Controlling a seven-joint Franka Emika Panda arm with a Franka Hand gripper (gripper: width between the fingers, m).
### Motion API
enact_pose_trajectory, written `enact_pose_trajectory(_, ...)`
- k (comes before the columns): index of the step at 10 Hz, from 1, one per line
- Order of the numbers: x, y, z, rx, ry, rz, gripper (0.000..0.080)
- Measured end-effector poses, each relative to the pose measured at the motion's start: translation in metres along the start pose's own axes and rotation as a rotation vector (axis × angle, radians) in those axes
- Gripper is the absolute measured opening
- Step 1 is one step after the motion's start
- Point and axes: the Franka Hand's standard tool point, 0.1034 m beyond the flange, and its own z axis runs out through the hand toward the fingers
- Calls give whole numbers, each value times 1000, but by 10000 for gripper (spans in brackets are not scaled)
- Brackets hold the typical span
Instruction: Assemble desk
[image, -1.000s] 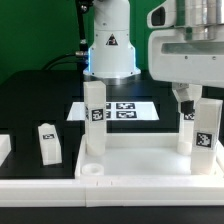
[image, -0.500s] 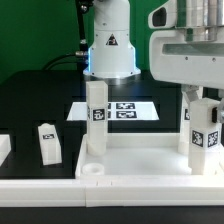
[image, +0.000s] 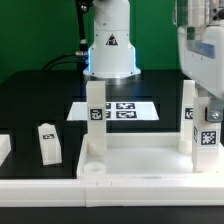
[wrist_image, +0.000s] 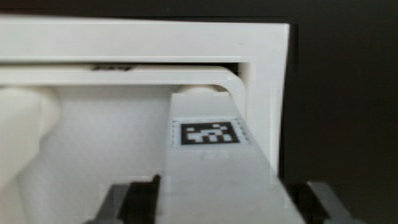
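Note:
The white tabletop (image: 130, 158) lies rim up at the front of the exterior view, with a round socket (image: 92, 170) at its near left corner. Two tagged legs stand upright on it, one at the back left (image: 95, 115) and one at the back right (image: 187, 112). A third leg (image: 209, 138) stands at the exterior view's right, and my gripper (image: 205, 100) is shut on its top. In the wrist view this leg (wrist_image: 214, 150) runs between my fingers (wrist_image: 134, 205), my gripper (wrist_image: 226, 207) being around it, with the tabletop rim (wrist_image: 160, 45) beyond. A fourth leg (image: 48, 142) lies loose on the black table.
The marker board (image: 125, 110) lies behind the tabletop, in front of the robot base (image: 108, 45). A white part (image: 3, 150) shows at the exterior view's left edge. A long white rail (image: 110, 187) runs along the front.
My gripper has turned and its jaws have closed on the right-hand leg. The back right leg now shows more fully, though still partly hidden.

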Motion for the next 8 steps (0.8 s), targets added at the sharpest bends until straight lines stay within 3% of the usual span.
enact_pose_trajectory(2,-1,-1,1,6,-20,241,287)
enact_pose_trajectory(6,-4,0,2,2,-37,239,287)
enact_pose_trajectory(7,-4,0,2,4,-34,188,467)
enact_pose_trajectory(8,-4,1,3,4,-25,27,585)
